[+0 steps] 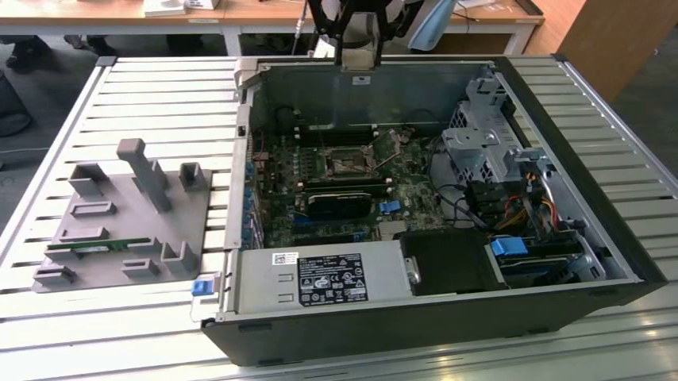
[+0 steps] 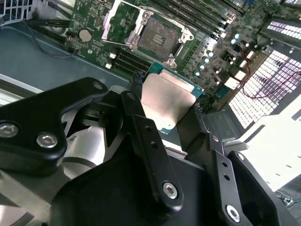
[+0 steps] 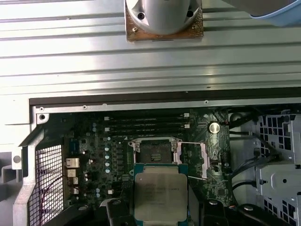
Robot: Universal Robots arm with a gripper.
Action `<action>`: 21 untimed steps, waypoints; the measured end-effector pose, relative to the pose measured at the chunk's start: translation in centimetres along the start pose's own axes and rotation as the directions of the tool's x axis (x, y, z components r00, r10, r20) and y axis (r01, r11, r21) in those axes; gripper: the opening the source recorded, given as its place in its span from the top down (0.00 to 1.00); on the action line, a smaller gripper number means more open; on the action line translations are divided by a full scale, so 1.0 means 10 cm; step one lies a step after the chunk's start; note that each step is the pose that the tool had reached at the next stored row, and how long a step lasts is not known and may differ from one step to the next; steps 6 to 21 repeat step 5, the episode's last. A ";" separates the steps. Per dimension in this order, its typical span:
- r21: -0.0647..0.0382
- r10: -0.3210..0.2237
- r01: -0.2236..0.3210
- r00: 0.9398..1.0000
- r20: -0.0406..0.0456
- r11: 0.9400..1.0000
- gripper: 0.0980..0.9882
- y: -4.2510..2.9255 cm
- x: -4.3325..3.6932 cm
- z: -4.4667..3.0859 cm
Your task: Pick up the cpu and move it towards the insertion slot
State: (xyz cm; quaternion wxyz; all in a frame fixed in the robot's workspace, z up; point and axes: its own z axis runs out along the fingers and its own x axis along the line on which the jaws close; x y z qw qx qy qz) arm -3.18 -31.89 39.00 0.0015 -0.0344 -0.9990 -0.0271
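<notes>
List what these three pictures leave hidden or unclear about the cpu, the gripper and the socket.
- The cpu: its near edge is covered by the gripper fingers in the second wrist view, and cut by the picture's edge in the first wrist view.
- The cpu's underside: turned away from both wrist views.
- The insertion slot: its contacts are too small in both wrist views.

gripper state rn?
Gripper: shut on the flat square silver-topped cpu, held above the dark square insertion slot on the green motherboard.

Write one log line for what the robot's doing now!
gripper: shut on cpu | cpu: held above board | slot: open, empty | cpu not in slot
</notes>
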 end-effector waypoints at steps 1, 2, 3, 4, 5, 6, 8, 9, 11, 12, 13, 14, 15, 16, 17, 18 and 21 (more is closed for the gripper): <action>0.000 0.000 0.000 1.000 0.000 1.000 0.50 0.000 0.000 0.000; 0.000 0.000 0.000 1.000 0.000 1.000 0.50 0.001 -0.001 0.000; 0.000 0.000 0.000 1.000 0.000 1.000 0.50 0.001 -0.001 0.000; 0.000 0.000 0.000 1.000 0.000 1.000 0.50 0.001 -0.001 0.000; 0.000 0.000 0.000 1.000 0.000 1.000 0.50 0.001 -0.001 0.000; 0.000 0.000 0.000 1.000 0.000 1.000 0.50 0.001 -0.001 0.000; 0.000 0.000 0.000 1.000 0.000 1.000 0.50 0.001 -0.001 0.000; 0.000 0.000 0.000 1.000 0.000 1.000 0.50 0.001 -0.001 0.000; 0.000 0.000 0.000 1.000 0.000 1.000 0.50 0.001 -0.001 0.000; 0.000 0.000 0.000 1.000 0.000 1.000 0.50 0.001 -0.001 0.000; 0.000 0.000 0.000 1.000 0.000 1.000 0.50 0.001 -0.001 0.000; 0.000 0.000 0.000 1.000 0.000 1.000 0.50 0.001 -0.001 0.000; 0.000 0.000 0.000 1.000 0.000 1.000 0.50 0.001 -0.001 0.000; 0.000 0.000 0.000 1.000 0.000 1.000 0.50 0.001 -0.001 0.000; 0.000 0.000 0.000 1.000 0.000 1.000 0.50 0.001 -0.001 0.000; 0.000 0.000 0.000 1.000 0.000 1.000 0.50 0.001 -0.001 0.000; 0.000 0.000 0.000 1.000 0.000 1.000 0.50 0.001 -0.001 0.000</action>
